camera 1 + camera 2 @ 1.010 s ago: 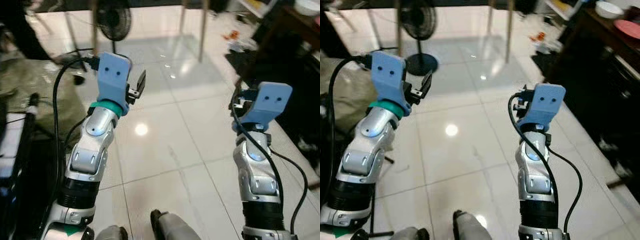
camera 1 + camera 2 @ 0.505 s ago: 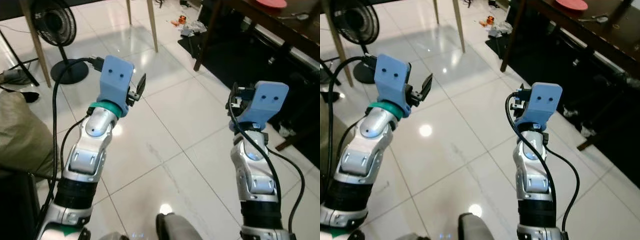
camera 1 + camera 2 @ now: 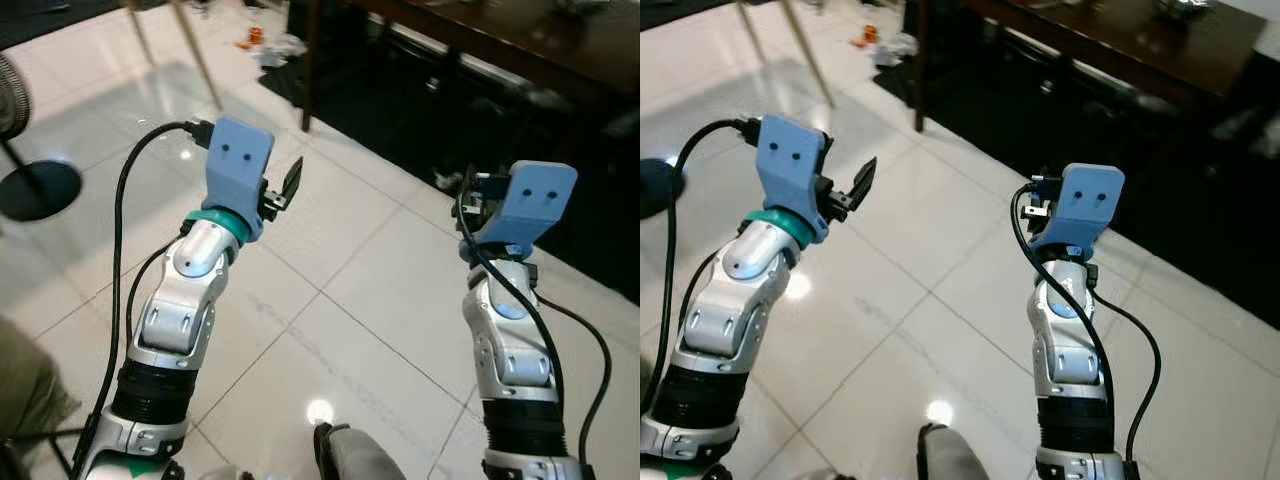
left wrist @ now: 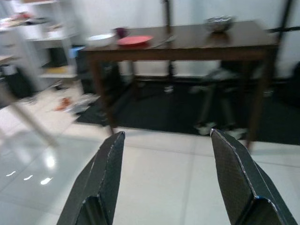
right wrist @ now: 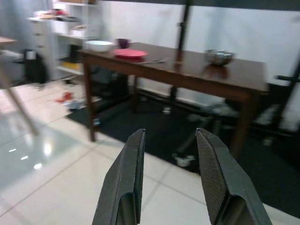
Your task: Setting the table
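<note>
Dark table (image 5: 197, 70) ahead, end effectors spread

Both arms are raised side by side above the floor (image 3: 380, 300), the left pincer (image 4: 164, 178) and the right pincer (image 5: 168, 183) each held with a gap between the fingers, pointing toward a worktop (image 5: 234, 77) ahead. On the worktop, at its end nearer a shelf unit (image 5: 70, 42) against the back wall, sit a bowl (image 5: 99, 45), a cup (image 5: 123, 43) and a plate (image 5: 130, 53) close together (cup behind the plate, bowl beside it). A second bowl (image 5: 219, 56) stands well apart toward the other end. A mat (image 5: 187, 140) lies under the worktop. Small clutter (image 5: 70, 101) lies on the floor before the shelves.
</note>
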`<state>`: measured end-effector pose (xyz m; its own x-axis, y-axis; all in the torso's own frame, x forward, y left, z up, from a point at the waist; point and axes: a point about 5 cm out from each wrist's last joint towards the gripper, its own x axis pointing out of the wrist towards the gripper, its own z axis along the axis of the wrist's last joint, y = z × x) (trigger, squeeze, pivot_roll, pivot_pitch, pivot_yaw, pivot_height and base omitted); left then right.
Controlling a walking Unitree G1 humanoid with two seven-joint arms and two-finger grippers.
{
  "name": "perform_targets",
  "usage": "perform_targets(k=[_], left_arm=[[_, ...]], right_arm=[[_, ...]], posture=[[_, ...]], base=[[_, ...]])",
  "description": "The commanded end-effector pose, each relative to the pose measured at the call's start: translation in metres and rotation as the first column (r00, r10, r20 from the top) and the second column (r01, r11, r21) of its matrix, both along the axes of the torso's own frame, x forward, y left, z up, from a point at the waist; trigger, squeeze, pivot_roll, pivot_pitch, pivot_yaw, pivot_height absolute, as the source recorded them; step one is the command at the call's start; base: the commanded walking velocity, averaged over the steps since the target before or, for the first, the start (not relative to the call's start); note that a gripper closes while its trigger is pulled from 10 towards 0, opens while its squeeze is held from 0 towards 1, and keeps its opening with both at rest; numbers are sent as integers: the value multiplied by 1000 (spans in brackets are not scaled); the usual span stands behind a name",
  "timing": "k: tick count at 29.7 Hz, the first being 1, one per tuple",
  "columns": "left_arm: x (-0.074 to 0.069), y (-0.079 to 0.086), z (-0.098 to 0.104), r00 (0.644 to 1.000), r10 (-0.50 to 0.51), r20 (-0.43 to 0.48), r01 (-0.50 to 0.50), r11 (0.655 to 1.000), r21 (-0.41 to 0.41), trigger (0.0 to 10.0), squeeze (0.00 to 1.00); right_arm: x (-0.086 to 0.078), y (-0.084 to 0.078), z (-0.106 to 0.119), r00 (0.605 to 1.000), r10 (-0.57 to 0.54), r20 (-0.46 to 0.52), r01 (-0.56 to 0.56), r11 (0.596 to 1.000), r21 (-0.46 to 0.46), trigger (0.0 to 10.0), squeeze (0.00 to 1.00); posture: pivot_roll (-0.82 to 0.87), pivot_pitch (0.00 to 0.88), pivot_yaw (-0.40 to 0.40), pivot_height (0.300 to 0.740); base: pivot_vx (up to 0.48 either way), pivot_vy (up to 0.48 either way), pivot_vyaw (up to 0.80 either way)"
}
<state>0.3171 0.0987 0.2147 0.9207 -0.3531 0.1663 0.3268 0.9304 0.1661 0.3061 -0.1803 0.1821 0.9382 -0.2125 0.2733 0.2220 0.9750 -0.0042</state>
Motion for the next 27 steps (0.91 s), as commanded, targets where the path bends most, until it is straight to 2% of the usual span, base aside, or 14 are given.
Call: perform_targets(k=[1, 2, 7, 14, 18, 27], left_arm=[[1, 1, -1, 1000, -2, -17, 2, 1000, -3, 10000, 0], [6, 4, -4, 998, 24, -53, -23, 1000, 14, 10000, 0], [13, 5, -7, 995, 45, -94, -43, 999, 30, 10000, 0], [16, 5, -6, 994, 69, -87, -65, 996, 54, 10000, 0], [17, 9, -7, 993, 106, -54, -99, 988, 115, 10000, 0], [17, 16, -11, 986, 160, -52, -153, 982, 107, 10000, 0]], right_arm=[[-1, -3, -3, 1000, -15, -9, 15, 1000, 11, 10000, 0], [-3, -4, -4, 1000, -25, -13, 25, 1000, 13, 10000, 0], [-3, -6, -3, 999, -36, -10, 36, 999, 10, 10000, 0], [-5, -10, -2, 998, -58, -5, 58, 998, 13, 10000, 0], [-6, -9, -5, 998, -56, -16, 56, 998, 11, 10000, 0], [-2, -7, -2, 999, -32, -22, 32, 999, -4, 10000, 0]], posture=[[-36, 0, 18, 740], [-41, 0, 24, 740], [-54, 0, 34, 740], [-58, 0, 40, 740], [-56, 0, 27, 740], [-53, 0, 0, 740]], base=[[0, 0, -800], [0, 0, -800], [0, 0, -800], [0, 0, -800], [0, 0, -800], [0, 0, -800]])
